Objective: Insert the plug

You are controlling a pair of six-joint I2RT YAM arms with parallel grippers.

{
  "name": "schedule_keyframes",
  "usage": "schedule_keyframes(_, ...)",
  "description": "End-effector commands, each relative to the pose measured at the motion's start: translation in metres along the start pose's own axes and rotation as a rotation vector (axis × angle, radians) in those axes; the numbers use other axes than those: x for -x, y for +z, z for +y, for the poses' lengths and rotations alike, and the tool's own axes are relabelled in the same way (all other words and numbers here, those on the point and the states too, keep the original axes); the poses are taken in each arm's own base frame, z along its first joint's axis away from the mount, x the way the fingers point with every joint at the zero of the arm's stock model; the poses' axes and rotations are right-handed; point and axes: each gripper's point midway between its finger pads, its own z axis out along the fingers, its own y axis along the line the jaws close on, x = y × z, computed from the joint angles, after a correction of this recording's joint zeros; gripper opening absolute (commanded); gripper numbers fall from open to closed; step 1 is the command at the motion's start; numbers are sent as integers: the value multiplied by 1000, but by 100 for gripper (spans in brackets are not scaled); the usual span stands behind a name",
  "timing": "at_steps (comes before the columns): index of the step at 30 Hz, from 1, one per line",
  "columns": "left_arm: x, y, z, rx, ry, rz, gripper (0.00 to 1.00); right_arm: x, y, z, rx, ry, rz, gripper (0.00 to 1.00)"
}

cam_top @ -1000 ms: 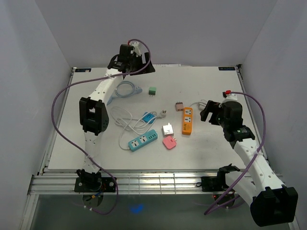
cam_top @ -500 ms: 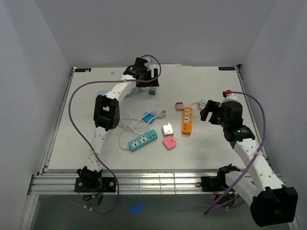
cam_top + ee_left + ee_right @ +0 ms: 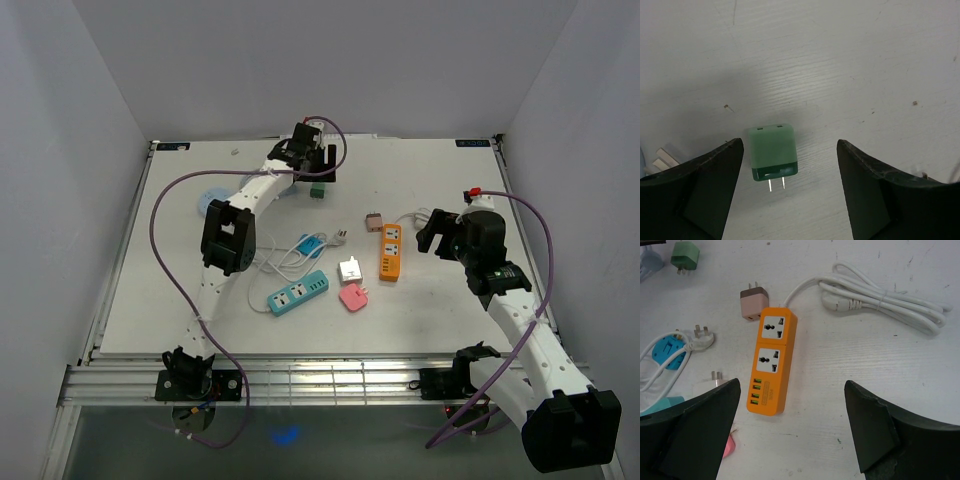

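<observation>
Green plug [image 3: 771,152]: flat on the white counter [image 3: 865,60], 2 prongs pointing back toward the wrist.
Left claw [image 3: 789,150]: fingers apart, straddling the plug, not touching it.
Right claw [image 3: 790,390]: fingers apart, above the orange power strip [image 3: 772,365].

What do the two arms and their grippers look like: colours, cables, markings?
The left arm and right arm have white links joined by boxy black joint housings. A purple cable trails loosely along each. The right arm carries a small red part near its wrist. The left gripper and right gripper have broad, matte black fingers. No markings are legible.
</observation>
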Motion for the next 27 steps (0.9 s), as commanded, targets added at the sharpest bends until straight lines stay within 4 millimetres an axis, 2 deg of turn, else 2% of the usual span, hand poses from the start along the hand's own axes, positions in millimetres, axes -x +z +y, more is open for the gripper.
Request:
schedule_keyframes(1, 5, 1, 4, 53, 31, -31, 85, 18, -2, 7, 26, -17, -52, 89)
schedule_keyframes(17, -20, 25, 13, 120, 64, 4, 81, 17, -1, 6, 22, -15, -49, 89)
schedule_keyframes(20, -20, 26, 14, 134, 65, 0, 76, 17, -1, 6, 20, -14, -49, 89)
schedule_keyframes(24, -15, 23, 13, 134, 75, -12, 63, 16, -1, 7, 23, -15, -48, 89)
schedule_keyframes(27, -10, 17, 10, 130, 78, -22, 63, 16, -1, 6, 19, -14, -46, 89)
